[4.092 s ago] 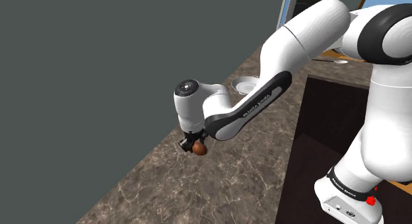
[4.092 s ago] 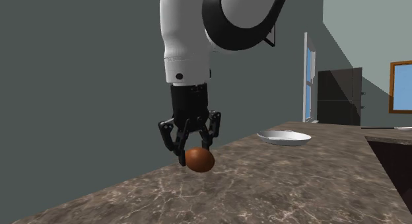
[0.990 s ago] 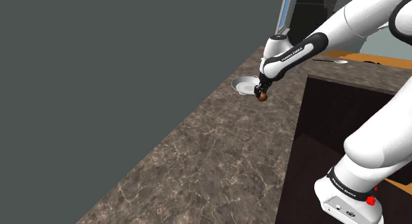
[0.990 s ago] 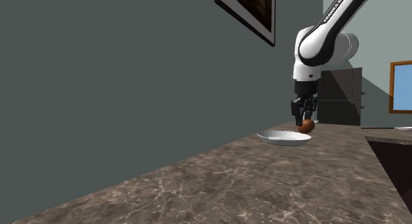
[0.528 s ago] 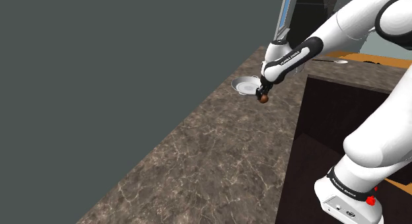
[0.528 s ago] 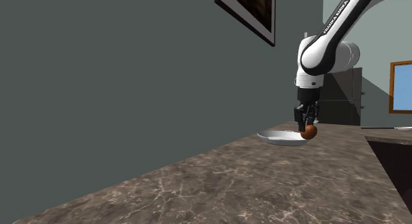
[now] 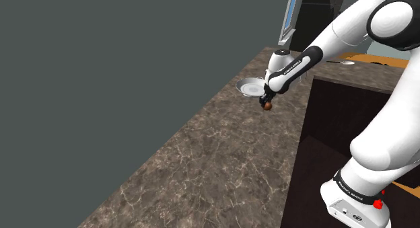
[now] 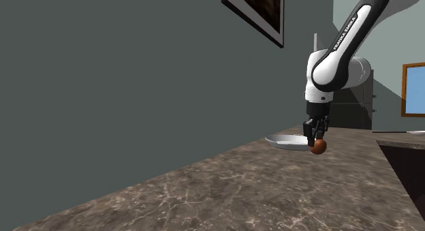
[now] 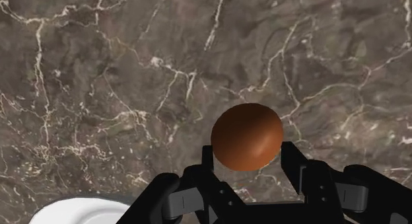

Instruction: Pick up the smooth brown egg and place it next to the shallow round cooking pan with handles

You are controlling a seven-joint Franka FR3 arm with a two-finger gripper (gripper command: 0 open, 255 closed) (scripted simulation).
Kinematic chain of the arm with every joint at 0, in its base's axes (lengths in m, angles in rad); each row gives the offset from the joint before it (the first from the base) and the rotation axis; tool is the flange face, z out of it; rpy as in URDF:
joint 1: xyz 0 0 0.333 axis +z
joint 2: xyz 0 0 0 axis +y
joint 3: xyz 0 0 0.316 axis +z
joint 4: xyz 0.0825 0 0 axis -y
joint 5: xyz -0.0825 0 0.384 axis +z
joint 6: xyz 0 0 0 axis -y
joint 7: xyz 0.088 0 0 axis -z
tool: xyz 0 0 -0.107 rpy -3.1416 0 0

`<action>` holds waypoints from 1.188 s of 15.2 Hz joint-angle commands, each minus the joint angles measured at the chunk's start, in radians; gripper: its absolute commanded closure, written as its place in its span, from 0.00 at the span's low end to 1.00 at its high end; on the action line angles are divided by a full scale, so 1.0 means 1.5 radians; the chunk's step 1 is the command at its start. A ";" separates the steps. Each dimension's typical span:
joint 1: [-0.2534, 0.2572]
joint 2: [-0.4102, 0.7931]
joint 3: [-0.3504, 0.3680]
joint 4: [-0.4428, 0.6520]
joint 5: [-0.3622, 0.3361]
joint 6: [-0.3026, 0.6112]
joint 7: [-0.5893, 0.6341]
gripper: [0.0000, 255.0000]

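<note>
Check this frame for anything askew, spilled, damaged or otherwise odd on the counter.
Nothing stands out. The brown egg looks whole, clasped in the gripper over the marbled counter just beside the white pan, which sits level with nothing spilled around it.

Egg (image 9: 247, 135) betw. fingers (image 9: 292, 164), low over counter (image 7: 222, 153), just beside pan (image 7: 250, 87) nr wall (image 7: 101, 72).
</note>
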 commanded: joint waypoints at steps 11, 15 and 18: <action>0.011 0.070 -0.020 0.000 -0.042 0.069 0.038 1.00; 0.012 0.069 -0.020 -0.001 -0.043 0.069 0.039 0.00; 0.013 0.068 -0.021 -0.004 -0.044 0.071 0.041 0.00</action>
